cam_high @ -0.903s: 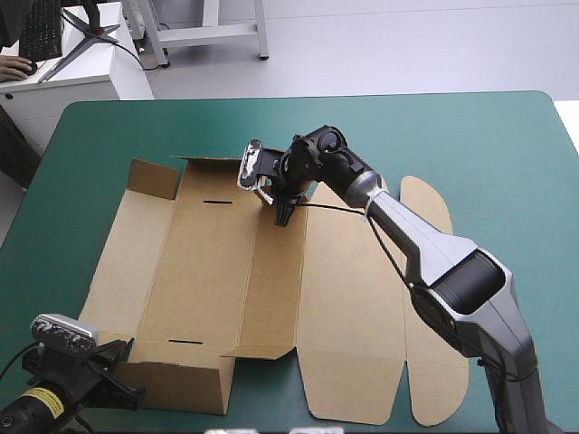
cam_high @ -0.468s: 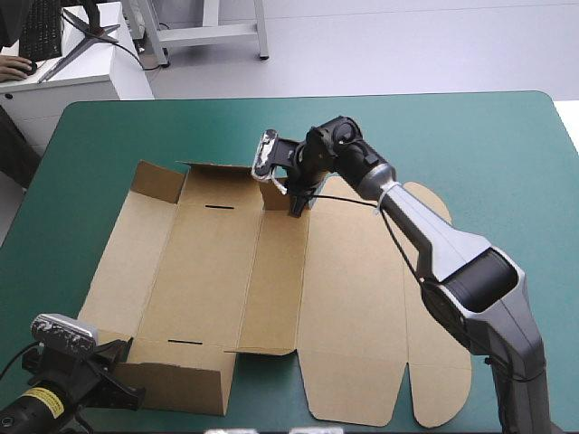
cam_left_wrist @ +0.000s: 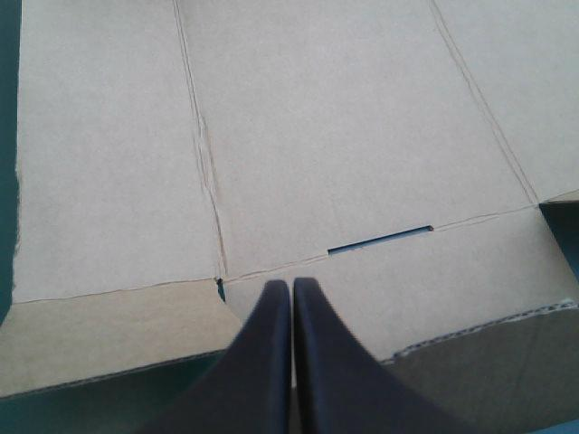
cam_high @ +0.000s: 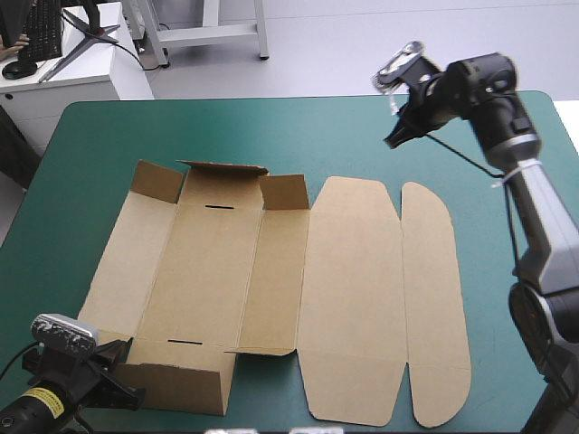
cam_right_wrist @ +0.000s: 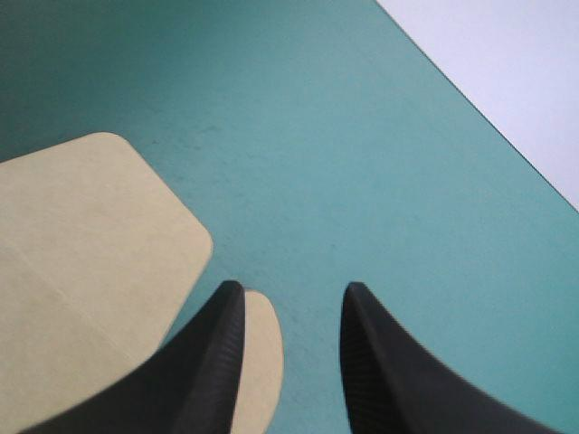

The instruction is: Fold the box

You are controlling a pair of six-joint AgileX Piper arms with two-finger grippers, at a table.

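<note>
Brown box sheet spread open on the teal-green table, one hand at its near wall, the other high over the far right.

The box [cam_high: 271, 271] lies left of the middle of the table [cam_high: 181, 127], mostly flat. Its near wall [cam_high: 176, 389] stands up, short flaps [cam_high: 222, 169] at the far edge stand tilted, and two round-ended lid panels [cam_high: 353, 298] lie flat toward the right. The left hand [cam_left_wrist: 291, 287] has its black fingers pressed together into one point over the near wall's top edge, just beside a narrow slot [cam_left_wrist: 380, 240] in the floor panel. The right hand [cam_high: 396, 140] hangs above the table's far right, beyond the lid's rounded ends, its fingers spread apart with nothing held.
</note>
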